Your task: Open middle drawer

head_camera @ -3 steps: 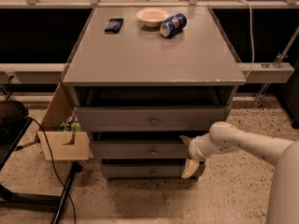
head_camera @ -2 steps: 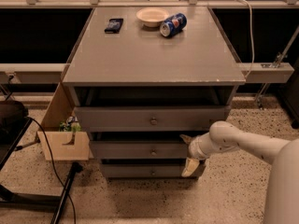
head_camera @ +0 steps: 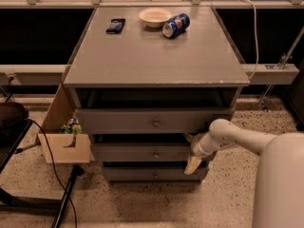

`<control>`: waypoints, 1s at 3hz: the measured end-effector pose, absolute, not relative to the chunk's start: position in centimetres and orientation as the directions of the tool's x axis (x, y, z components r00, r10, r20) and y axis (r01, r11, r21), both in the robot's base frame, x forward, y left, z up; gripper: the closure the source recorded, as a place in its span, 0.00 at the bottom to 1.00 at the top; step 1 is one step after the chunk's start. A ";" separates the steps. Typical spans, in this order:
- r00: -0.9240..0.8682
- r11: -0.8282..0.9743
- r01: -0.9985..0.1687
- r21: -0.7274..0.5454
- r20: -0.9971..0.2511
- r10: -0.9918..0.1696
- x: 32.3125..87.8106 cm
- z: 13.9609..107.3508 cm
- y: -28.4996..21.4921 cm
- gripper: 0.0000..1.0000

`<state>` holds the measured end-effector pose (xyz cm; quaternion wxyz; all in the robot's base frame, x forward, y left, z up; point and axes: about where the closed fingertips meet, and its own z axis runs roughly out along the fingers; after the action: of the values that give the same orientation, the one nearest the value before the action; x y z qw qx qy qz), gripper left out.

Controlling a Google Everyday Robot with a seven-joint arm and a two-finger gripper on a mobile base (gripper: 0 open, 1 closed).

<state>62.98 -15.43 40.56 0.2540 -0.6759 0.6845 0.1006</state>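
Grey three-drawer cabinet point(head_camera: 152, 56) at the centre of the frame, seen from above and in front. The middle drawer point(head_camera: 137, 152) lies between the top drawer point(head_camera: 142, 120) and the bottom drawer point(head_camera: 142, 174), just below frame centre, and its small round knob point(head_camera: 156, 155) sits mid-front. The white arm point(head_camera: 237, 139) enters from the lower right. Its gripper point(head_camera: 191, 152) is at the right end of the middle drawer's front, well apart from the knob. It is open and has hold of nothing. On the cabinet top, towards the upper frame, are a pale bowl point(head_camera: 154, 17), a blue can point(head_camera: 175, 25) lying on its side and a small black device point(head_camera: 116, 25). A cardboard box point(head_camera: 66, 148) stands at the lower left, beside the cabinet.
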 end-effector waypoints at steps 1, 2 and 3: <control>0.033 0.070 -0.977 -0.200 -0.470 -0.882 63.9 40.1 -15.5 0.00; -0.016 0.085 -0.988 -0.132 -0.450 -0.893 63.7 38.7 -15.7 0.00; -0.057 0.099 -0.992 -0.073 -0.441 -0.896 63.1 38.3 -15.8 0.00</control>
<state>63.13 -15.81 38.29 0.1920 -0.6594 0.7158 0.1260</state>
